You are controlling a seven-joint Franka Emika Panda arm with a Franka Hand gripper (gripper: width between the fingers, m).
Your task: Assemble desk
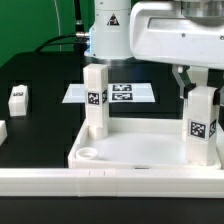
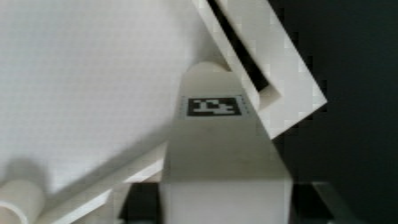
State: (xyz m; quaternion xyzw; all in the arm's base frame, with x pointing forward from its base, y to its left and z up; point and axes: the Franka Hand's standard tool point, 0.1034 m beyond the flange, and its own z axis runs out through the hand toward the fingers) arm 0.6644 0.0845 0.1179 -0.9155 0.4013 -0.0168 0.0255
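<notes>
White plastic desk top (image 1: 140, 150): rimmed tray, lies on the black table (image 1: 40, 85) under the gripper; round corner socket (image 1: 88, 154) open at its near corner on the exterior view's left.
Gripper (image 1: 199, 92): above the top's corner on the exterior view's right, fingers either side of the head of a leg; looks closed on it, contact line hard to make out.
Held leg (image 1: 201, 125): upright, tagged face to camera, foot at the tray corner directly below the gripper; seating depth cannot be told.
Wrist view: same leg (image 2: 217, 150) runs down from the camera, tag visible, tray rim (image 2: 267, 60) beyond it.
Second leg (image 1: 95, 100): upright in the tray, well off to the exterior view's left of the gripper.
Loose leg (image 1: 19, 97): on the table, farther left still.
Marker board (image 1: 110, 93): flat on the table behind the tray, beyond the gripper.
</notes>
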